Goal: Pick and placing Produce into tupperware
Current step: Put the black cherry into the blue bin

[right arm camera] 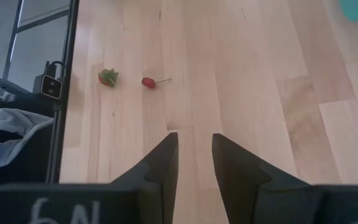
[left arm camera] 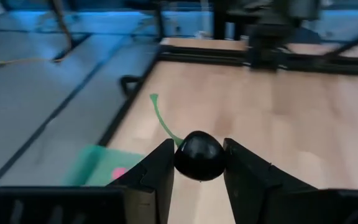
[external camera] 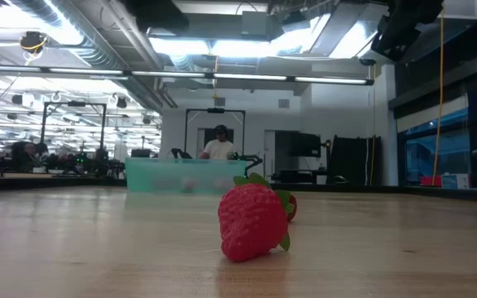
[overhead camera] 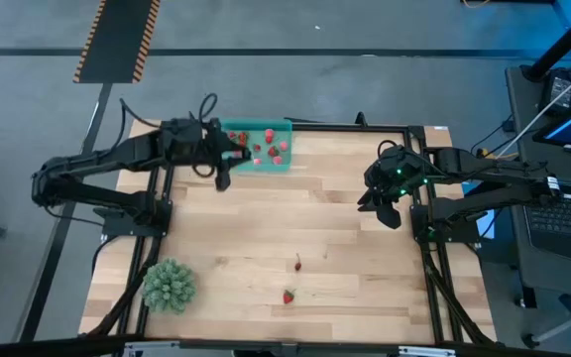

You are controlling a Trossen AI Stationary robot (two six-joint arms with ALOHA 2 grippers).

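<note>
- Two fruits lie loose nearest the camera: in the low view a red strawberry [external camera: 252, 222] fills the lower middle of the frame, with a second red fruit [external camera: 290, 206] just behind it at its right.
- In the high view we see the same pair low in the middle of the table [overhead camera: 365, 238], the strawberry [overhead camera: 288, 296] below and the small stemmed fruit [overhead camera: 298, 263] just above it.
- A spiky green ball [overhead camera: 170, 285] sits at the lower left of the high view, well apart from both fruits.
- The right gripper [overhead camera: 380, 206] hangs at the right of the high view over bare wood, holding nothing; its wrist view shows the fingers slightly apart with only table between them.
- Farther up, the left gripper [overhead camera: 224, 171] is at the left end of the tupperware [overhead camera: 234, 129], in the upper middle of the high view.
- Its wrist view shows the fingers clamped on a dark cherry [left arm camera: 198, 155] with a green stem.
- The tupperware already holds several red and pink fruits [overhead camera: 267, 134].
- We judge the step in hand to be the delivery of the cherry: next, the left gripper needs to be over the container's opening and part its fingers.
- After that, we reckon the two loose fruits remain to be fetched.
</note>
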